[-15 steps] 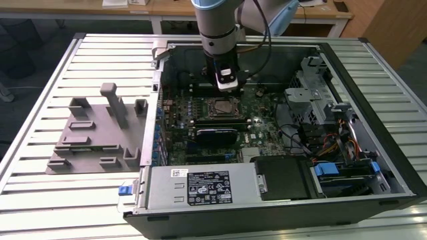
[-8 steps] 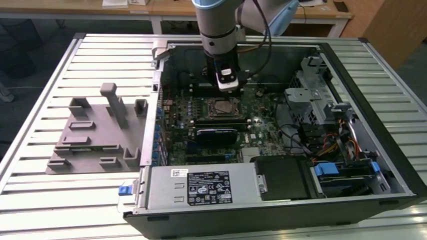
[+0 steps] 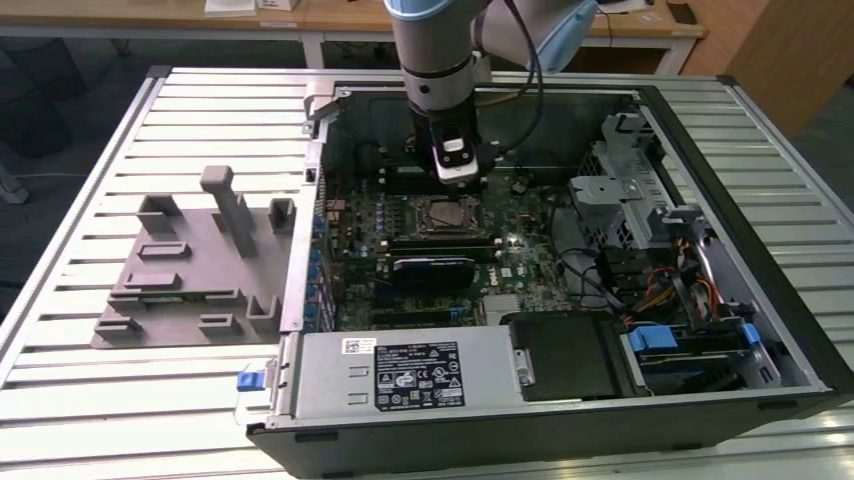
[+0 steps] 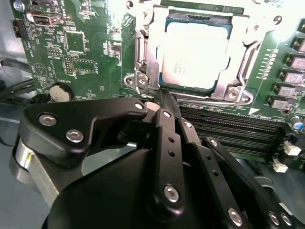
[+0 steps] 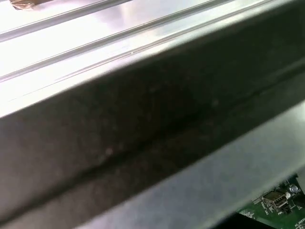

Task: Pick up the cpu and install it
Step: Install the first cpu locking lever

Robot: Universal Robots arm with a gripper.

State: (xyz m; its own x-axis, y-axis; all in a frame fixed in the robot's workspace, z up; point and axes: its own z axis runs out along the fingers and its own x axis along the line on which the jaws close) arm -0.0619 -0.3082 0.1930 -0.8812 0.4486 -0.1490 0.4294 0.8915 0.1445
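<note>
A: Biggest first. Slatted metal table (image 3: 80,400), open PC case (image 3: 747,250) lying on it, side panel off.

B: And inside?

A: Green motherboard (image 3: 527,255) across the case floor, power supply box (image 3: 400,375) at the near edge. On the table toward the exterior view's left, a grey holder block (image 3: 187,270) with upright pegs, close beside the case.

B: Arm?

A: Comes down into the case; gripper (image 4: 167,98) hangs just beside the socket (image 4: 143,76), not touching the chip.

B: Jaws?

A: In the second wrist view the fingers (image 4: 164,138) are pressed together, tips meeting, nothing between them.

B: cpu?

A: The cpu (image 4: 196,55) sits flat in the socket, silver top up, metal frame around it. Same spot in the exterior view (image 3: 443,214), mid-board. RAM slots (image 4: 228,131) lie between socket and gripper body.
</note>
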